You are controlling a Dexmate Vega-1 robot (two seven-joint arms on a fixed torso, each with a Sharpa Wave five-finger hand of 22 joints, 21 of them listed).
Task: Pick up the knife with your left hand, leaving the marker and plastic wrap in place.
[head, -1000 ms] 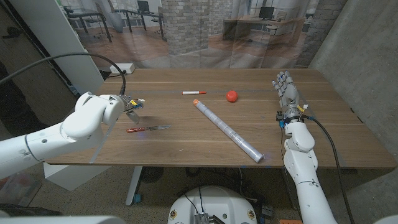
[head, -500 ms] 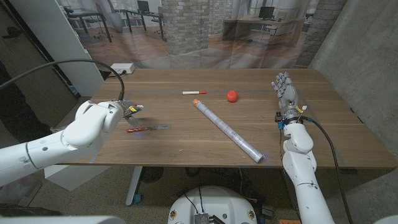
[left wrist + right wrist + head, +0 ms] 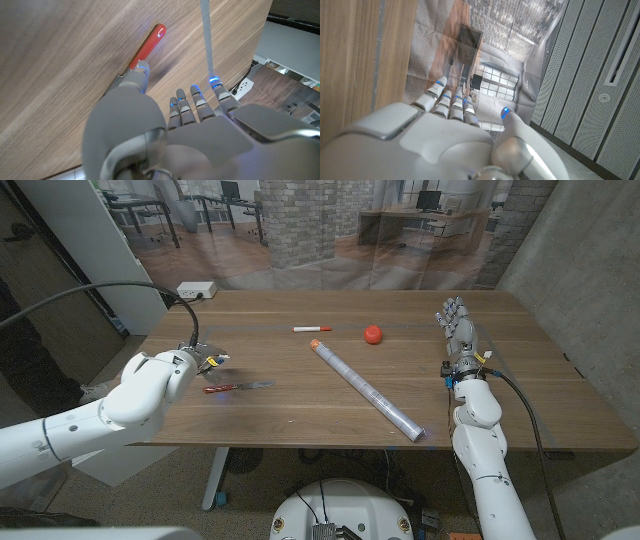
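Note:
The knife [image 3: 238, 386], with a red handle and a grey blade, lies flat on the wooden table [image 3: 300, 415] at the left. My left hand [image 3: 205, 357] hovers just behind its handle end, fingers apart and holding nothing. In the left wrist view, the thumb tip of my left hand [image 3: 175, 125] sits close over the knife [image 3: 150, 45] where handle meets blade; I cannot tell whether it touches. The marker [image 3: 312, 329] lies farther back. The plastic wrap roll [image 3: 365, 389] runs diagonally across the middle. My right hand [image 3: 458, 328] stands open at the table's right side, fingers straight.
A small red ball [image 3: 372, 334] sits behind the roll, near the marker. A white power strip [image 3: 197, 288] lies at the back left corner with a black cable arching over my left arm. A grey wall stands close on the right.
My left arm has swung in and the hand has come down a little closer to the knife's handle. Knife, marker, roll and right hand have not moved.

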